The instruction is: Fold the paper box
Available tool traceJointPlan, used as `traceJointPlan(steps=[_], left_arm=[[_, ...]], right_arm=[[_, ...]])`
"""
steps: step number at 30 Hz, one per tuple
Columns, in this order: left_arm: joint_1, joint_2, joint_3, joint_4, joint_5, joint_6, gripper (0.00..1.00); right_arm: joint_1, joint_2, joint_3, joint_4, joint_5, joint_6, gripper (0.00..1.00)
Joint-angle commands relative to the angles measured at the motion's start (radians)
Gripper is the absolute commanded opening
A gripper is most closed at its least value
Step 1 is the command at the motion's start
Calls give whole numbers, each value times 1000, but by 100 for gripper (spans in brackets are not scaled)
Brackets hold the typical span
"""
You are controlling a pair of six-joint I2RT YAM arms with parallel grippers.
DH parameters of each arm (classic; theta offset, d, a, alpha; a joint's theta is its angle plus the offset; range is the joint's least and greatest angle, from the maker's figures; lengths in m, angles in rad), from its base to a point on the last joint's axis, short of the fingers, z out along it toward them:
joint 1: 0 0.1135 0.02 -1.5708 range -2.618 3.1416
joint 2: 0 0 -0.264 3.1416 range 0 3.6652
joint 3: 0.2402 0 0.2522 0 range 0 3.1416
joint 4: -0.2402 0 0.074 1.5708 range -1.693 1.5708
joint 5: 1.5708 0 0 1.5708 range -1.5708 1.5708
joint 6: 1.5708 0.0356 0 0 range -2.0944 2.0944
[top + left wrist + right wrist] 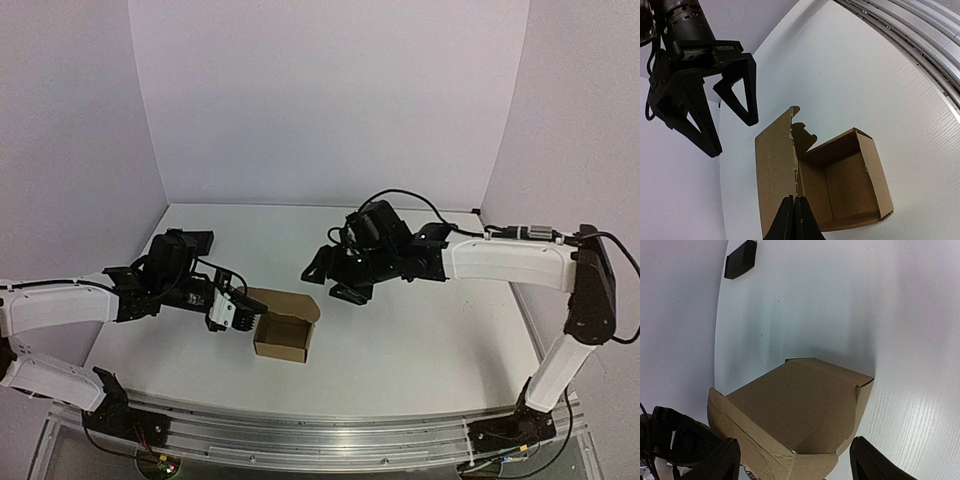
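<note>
Top cam: the paper box sits on the desk, near the front & a bit left of the middle. It's small and brown, its top is open, and the lid is up on the far side. My left claw is at the box's left side, right at the lid. My right claw hangs just behind the box, to the right. Its jaws are wide open w/ nothing in them. A small black thing lies at the back left, well apart from the box.

Left wrist cam: the left claw is closed tight. The lid's rough edge runs right into the tips, so it's pinching the lid. I can see inside the box. The right claw is up past the lid, open, not touching it.

Right wrist cam: I look down on the box, w/ the lid tilted. The right claw's fingers stand wide apart at the bottom of the pic. The black thing is far off, top left.
</note>
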Motion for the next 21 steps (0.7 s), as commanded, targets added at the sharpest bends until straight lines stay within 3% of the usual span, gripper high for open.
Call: traceJointPlan(steps=[1, 8, 10, 15, 21], left_arm=[[-1, 10, 44, -6, 36, 15, 0], [-1, 28, 51, 6, 49, 20, 0], [-1, 38, 57, 4, 45, 13, 5], [-1, 51, 94, -52, 4, -69, 35], [-1, 18, 262, -327, 48, -220, 72]], right_arm=[[-27, 90, 56, -30, -114, 70, 79], [-29, 167, 133, -31, -177, 122, 75], [-29, 158, 122, -30, -152, 130, 75], [-29, 156, 84, -22, -107, 139, 72], [-29, 178, 84, -18, -102, 135, 71]])
